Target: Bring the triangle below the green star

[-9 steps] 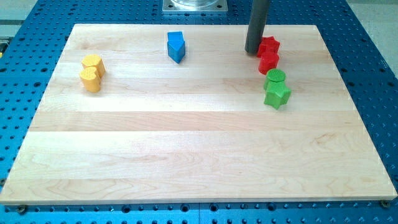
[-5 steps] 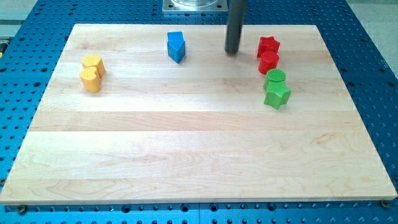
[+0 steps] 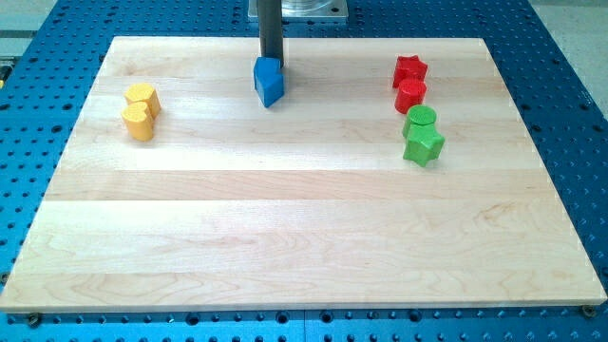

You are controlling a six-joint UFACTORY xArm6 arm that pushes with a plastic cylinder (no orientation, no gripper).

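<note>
- Just one camera here, so there's no second view to overlap with.
- It sits high and looks down at a slant across the wooden board (image 3: 304, 237), from the side opposite the metal mount (image 3: 298, 9) at the view's top.
- Far enough back that the whole board fits, with the blue perforated table (image 3: 570, 114) showing on every side.
- My tip (image 3: 271, 60) sits near the view's top, a bit left of centre, so most of the board lies below it in the picture.
- The rod runs straight up out of the frame above my tip, so the arm itself isn't visible.
</note>
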